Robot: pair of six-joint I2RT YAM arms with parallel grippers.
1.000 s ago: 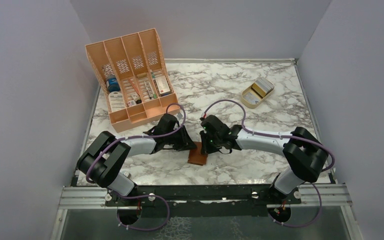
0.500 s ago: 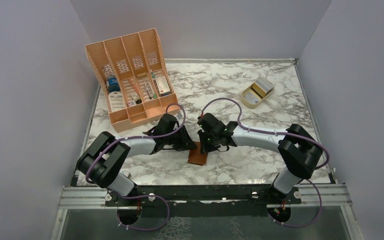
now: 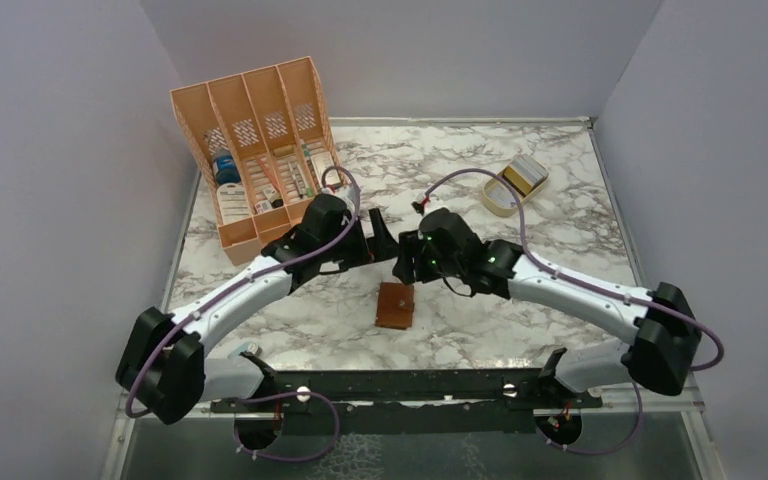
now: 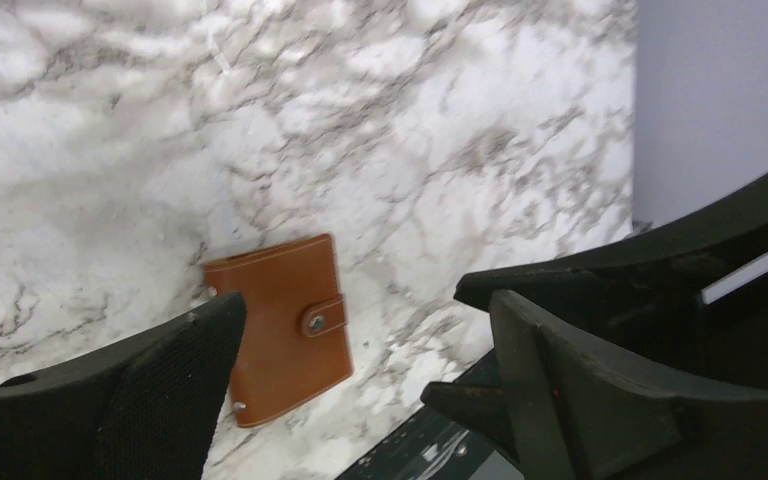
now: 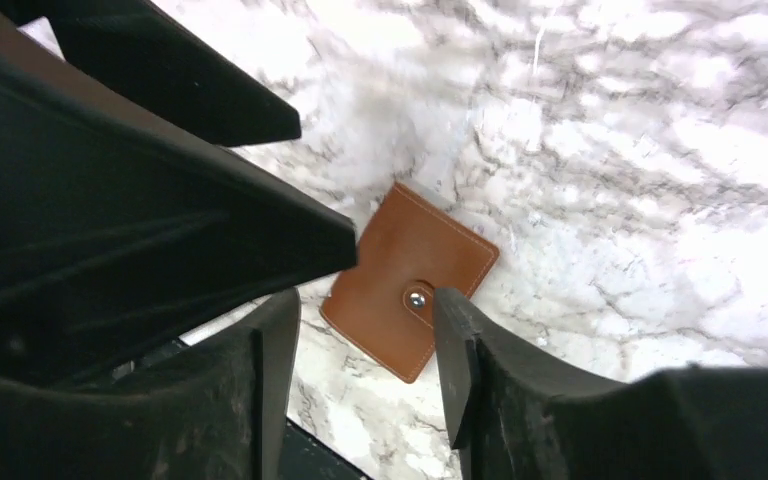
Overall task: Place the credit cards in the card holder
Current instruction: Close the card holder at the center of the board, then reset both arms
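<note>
Left gripper [image 3: 378,240] — fingers spread wide, nothing between them.
Right gripper [image 3: 406,266] — jaws parted, empty; just beside the left gripper.
Card holder [image 3: 395,305] — brown leather, shut, snap tab fastened. It lies flat on the marble table [image 3: 520,290], below both grippers and touched by neither.
Credit cards [image 3: 528,170] — pale, sitting in a tan stand [image 3: 495,200], well beyond the right gripper and off to its right.
Orange slotted organiser [image 3: 260,130] — beyond the left gripper, to its left; small boxes and bottles in its compartments.
</note>
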